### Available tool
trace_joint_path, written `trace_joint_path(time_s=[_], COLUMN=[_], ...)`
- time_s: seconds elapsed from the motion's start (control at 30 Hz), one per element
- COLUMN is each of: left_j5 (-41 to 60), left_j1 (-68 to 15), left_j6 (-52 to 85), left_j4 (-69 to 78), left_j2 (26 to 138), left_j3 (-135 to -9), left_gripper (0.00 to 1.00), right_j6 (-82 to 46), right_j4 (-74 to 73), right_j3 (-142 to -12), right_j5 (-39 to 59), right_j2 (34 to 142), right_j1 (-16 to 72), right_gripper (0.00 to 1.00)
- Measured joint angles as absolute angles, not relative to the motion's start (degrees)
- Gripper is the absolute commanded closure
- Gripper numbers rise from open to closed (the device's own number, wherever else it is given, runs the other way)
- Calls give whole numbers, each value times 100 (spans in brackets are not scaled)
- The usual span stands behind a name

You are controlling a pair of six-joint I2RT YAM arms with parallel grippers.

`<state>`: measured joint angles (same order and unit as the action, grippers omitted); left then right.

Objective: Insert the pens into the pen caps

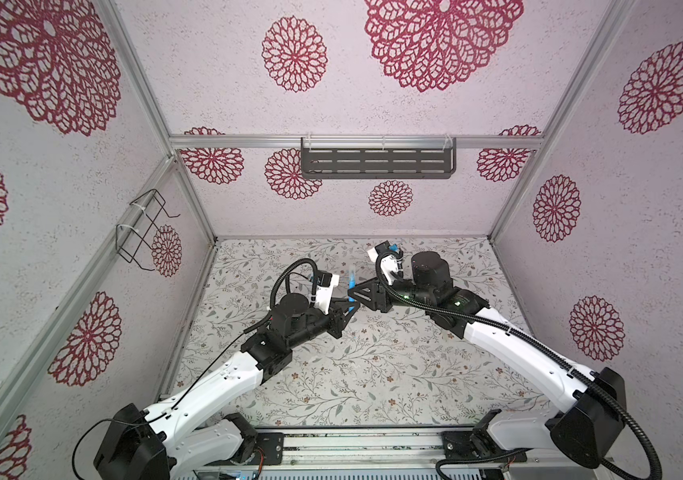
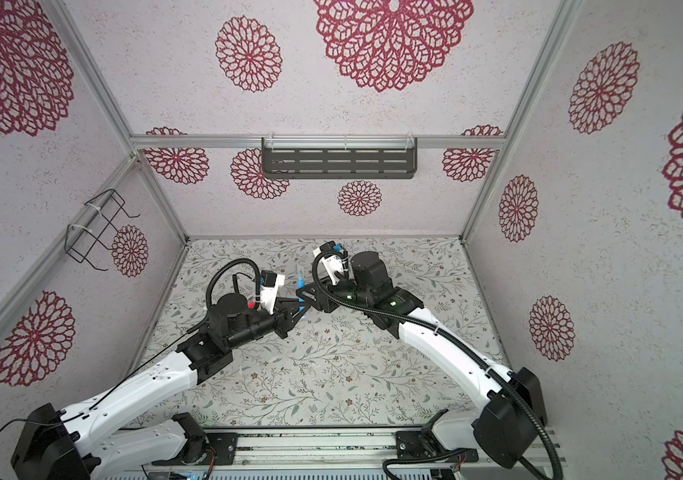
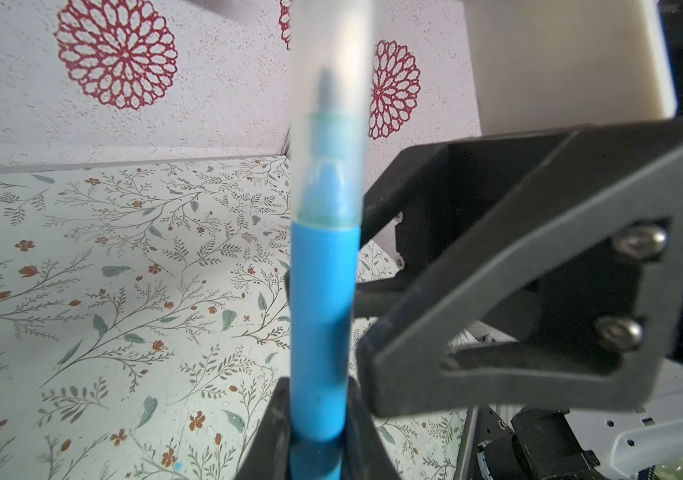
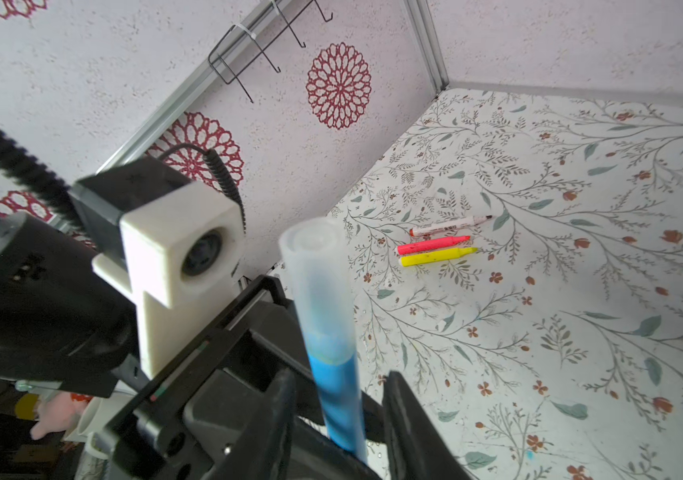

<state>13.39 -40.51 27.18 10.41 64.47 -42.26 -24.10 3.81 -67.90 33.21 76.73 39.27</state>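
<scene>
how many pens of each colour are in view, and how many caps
blue pen: 1
pink-red pen: 1
yellow pen: 1
white pen with red ends: 1
clear cap, on the blue pen: 1
total: 5

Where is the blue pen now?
In both top views the blue pen is roughly over the table's middle, gripped by the left end effector; its tip sits in a clear cap, and the right end effector flanks it.
</scene>
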Motion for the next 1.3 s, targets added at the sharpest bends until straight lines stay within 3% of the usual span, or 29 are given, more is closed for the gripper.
trace_joint_path(time_s=[0.23,0.3,0.43,0.67,0.83,0.93,0.97,1.0,1.1,1.2,1.3], left_j5=[1343,1341,1343,1385,1406,1400,1402,1400,1400,1352,1192], left_j1=[-4062,-4062,-4064,-4073,-4073,-4073,-4073,-4073,-4073,-4088,-4097], left_j6=[2729,2749,2746,2744,2775,2792,2792,2792,2764,2751,2740], left_j4=[1135,1129,1125,1129,1125,1122,1120,1114,1100,1024,821], left_j2=[6523,6532,6576,6650,6678,6689,6689,6692,6700,6700,6689], left_j3=[-4228,-4228,-4228,-4261,-4311,-4313,-4313,-4313,-4313,-4316,-4316], left_gripper=[100,100,100,100,100,100,98,89,53,45,43], right_j6=[-2412,-2375,-2366,-2377,-2307,-2206,-2206,-2206,-2217,-2211,-2191], right_j4=[373,368,364,368,381,399,408,412,443,615,974], right_j3=[-6781,-6761,-6755,-6683,-6672,-6670,-6670,-6670,-6670,-6683,-6871], right_j5=[3304,3301,3323,3350,3269,3242,3234,3223,3164,2985,2705], right_j2=[7686,7695,7738,7795,7819,7819,7819,7819,7819,7828,7924], right_j1=[3885,3876,3883,3933,3927,3920,3920,3922,3933,3933,3918], right_gripper=[83,82,69,68,90,95,96,96,96,96,97])
